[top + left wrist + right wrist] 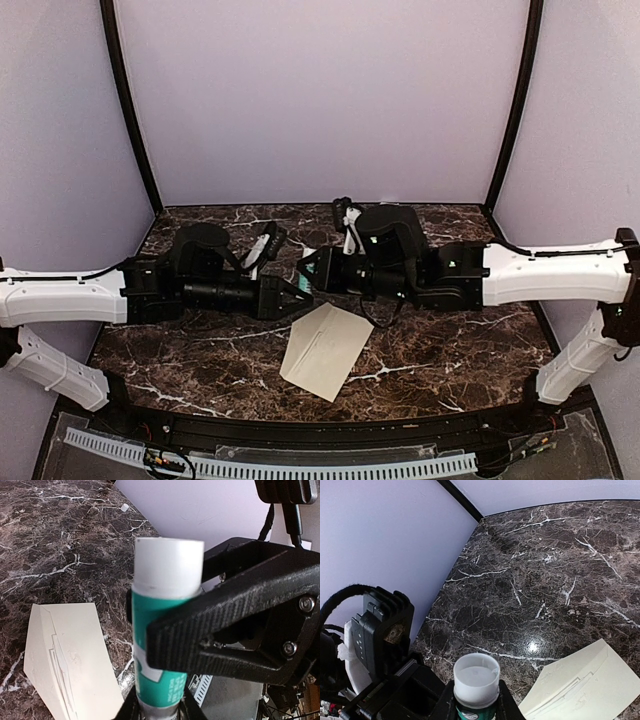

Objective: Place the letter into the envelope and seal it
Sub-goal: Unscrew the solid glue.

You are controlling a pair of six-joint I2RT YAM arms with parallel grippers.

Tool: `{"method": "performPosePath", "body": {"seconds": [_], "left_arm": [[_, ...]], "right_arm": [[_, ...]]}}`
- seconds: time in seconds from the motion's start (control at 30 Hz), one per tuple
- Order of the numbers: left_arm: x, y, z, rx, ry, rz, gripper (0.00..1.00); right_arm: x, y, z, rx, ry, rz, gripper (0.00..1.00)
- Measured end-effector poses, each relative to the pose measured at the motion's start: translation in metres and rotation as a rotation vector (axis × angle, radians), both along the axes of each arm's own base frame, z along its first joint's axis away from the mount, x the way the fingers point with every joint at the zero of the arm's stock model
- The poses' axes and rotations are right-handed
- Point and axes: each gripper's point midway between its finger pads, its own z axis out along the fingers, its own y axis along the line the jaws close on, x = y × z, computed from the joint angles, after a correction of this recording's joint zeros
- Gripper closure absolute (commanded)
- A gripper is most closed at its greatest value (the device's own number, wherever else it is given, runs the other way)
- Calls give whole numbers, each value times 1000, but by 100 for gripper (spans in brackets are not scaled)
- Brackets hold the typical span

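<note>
The cream envelope (pixel 325 350) lies flat on the marble table, just in front of the two grippers; it also shows as the envelope (pixel 65 655) and the envelope (pixel 585 685). The letter is this same envelope. A green glue stick (pixel 165 630) with a white cap (pixel 476 677) is held above the table between both arms. My left gripper (pixel 157 705) is shut on its lower end. My right gripper (pixel 476 702) is shut around its body just below the cap; one of its black fingers (pixel 225 630) crosses the tube. In the top view the left gripper (pixel 296 292) and the right gripper (pixel 311 272) meet tip to tip.
Lilac walls close the table on the back and both sides. A black rail (pixel 320 430) runs along the near edge. A small white scrap (pixel 124 507) lies far off on the marble. Both arms stretch across the middle of the table.
</note>
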Motion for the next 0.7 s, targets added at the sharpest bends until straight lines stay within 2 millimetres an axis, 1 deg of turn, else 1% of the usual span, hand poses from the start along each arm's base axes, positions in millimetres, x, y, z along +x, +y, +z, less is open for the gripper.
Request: {"method": "performPosePath", "body": {"seconds": [0.1, 0.2, 0.23, 0.3, 0.4, 0.5, 0.57, 0.63, 0.7], "left_arm": [[0, -1, 2, -10, 5, -1, 100], [7, 0, 7, -39, 8, 17, 100], [9, 1, 9, -51, 6, 21, 100], [11, 2, 13, -74, 1, 21, 100], [4, 1, 20, -114, -3, -24, 100], [-8, -3, 33, -163, -13, -97, 100], [-16, -5, 41, -194, -23, -145, 100], [-24, -7, 51, -229, -36, -198, 100], [-32, -8, 60, -260, -49, -242, 100]], "right_arm": [[-1, -2, 2, 7, -2, 1, 55], [-13, -10, 7, 22, -15, 35, 37], [-18, -15, 11, 32, -25, 49, 33], [-26, -26, 25, 66, -52, 69, 26], [-34, -44, 50, 144, -104, 94, 19], [-40, -57, 68, 230, -149, 142, 15], [-42, -64, 72, 279, -174, 174, 14], [-44, -69, 70, 324, -192, 217, 13], [-48, -71, 67, 352, -197, 258, 13]]}}
